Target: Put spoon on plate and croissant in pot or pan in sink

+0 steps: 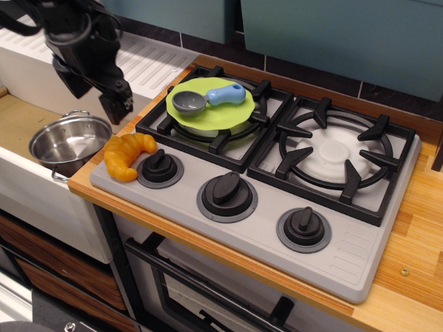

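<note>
The spoon (pixel 202 99), grey bowl and light-blue handle, lies on the lime-green plate (pixel 223 117), which rests on the left burner grate. At the stove's front left corner, beside the first knob, lies the orange croissant (pixel 127 155). The shiny steel pot (pixel 68 144) stands empty in the tan sink (pixel 17 119), just left of the croissant. My black gripper (pixel 95 97) hangs over the sink's right edge, above the pot and up-left of the croissant. Its fingers look spread, with nothing between them.
The grey stove (pixel 346 263) has two black grates and three knobs (pixel 227 190) along the front. A ribbed white drainboard (pixel 149 66) runs behind the sink. Wooden counter (pixel 422 228) borders the stove on the right, and a teal wall stands behind.
</note>
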Available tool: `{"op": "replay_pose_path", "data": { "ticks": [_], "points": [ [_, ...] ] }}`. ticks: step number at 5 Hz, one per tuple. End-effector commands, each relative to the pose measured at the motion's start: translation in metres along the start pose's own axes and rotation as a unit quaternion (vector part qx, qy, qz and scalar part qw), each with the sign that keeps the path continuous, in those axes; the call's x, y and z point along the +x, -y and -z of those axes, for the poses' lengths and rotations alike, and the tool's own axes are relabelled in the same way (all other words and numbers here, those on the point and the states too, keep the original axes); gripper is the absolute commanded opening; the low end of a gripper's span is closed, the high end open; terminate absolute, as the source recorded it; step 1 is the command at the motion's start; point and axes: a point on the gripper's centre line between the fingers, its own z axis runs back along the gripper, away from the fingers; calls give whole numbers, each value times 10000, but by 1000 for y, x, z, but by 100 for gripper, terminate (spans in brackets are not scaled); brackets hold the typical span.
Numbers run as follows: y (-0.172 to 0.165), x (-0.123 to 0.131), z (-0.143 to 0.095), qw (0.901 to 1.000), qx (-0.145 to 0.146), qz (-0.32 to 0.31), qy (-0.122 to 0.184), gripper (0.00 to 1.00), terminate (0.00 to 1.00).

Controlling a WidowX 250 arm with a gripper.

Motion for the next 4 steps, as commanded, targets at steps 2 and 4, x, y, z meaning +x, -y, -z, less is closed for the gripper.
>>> {"op": "replay_pose_path", "data": {
  "ticks": [2, 4],
  "points": [
    [20, 8, 10, 9999, -18, -107, -28, 100, 0],
    [25, -2, 8, 9999, -86, -52, -136, 100, 0]
  ]
}}
